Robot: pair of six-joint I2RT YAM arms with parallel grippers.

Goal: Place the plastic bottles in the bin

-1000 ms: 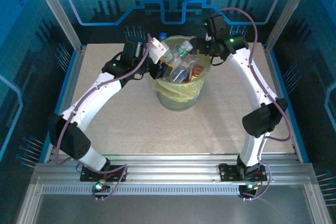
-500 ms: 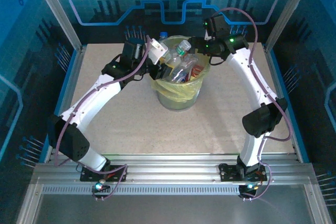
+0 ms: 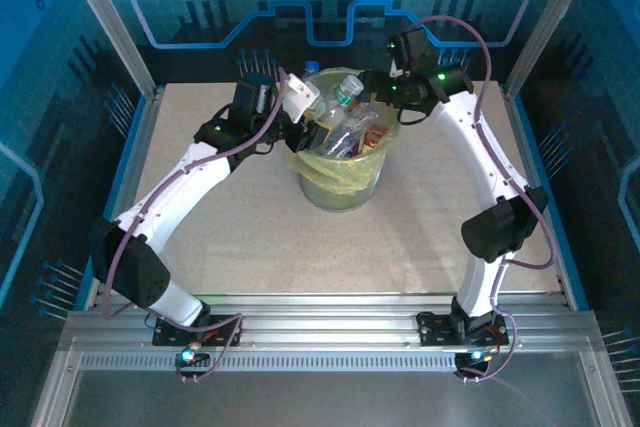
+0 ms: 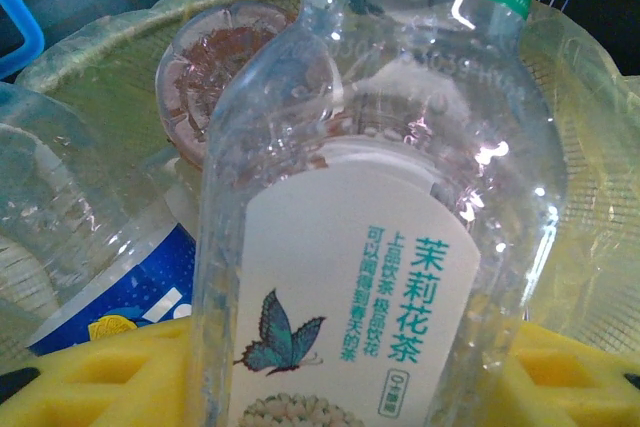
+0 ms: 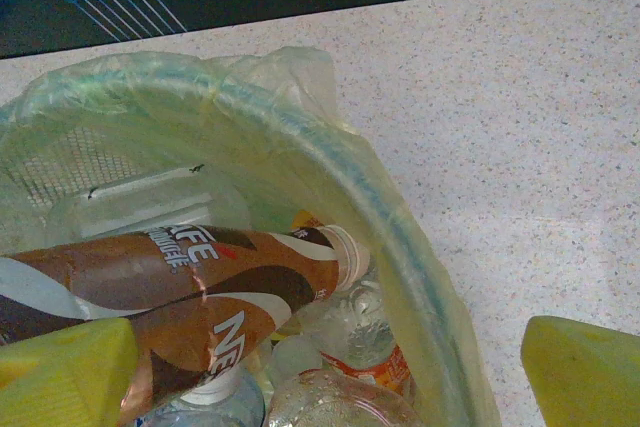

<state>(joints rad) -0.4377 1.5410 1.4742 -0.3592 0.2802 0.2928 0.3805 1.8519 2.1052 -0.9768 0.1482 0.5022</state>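
Plastic bottles [image 3: 345,125] heaped in the bin [image 3: 335,189], left gripper [image 4: 330,387] squeezing a clear butterfly bottle [image 4: 380,147], right gripper [image 5: 322,377] wide open

Pretty stuffed bin [image 3: 338,179] with a yellow-green bag, sitting mid-desk [image 3: 220,237], crammed with clear plastic bottles [image 3: 350,129] lying every which way. On top, a brown coffee bottle [image 5: 190,287], tilted, neck toward the rim. Also one clear butterfly-label bottle [image 4: 370,247], green band, held up over the left edge.
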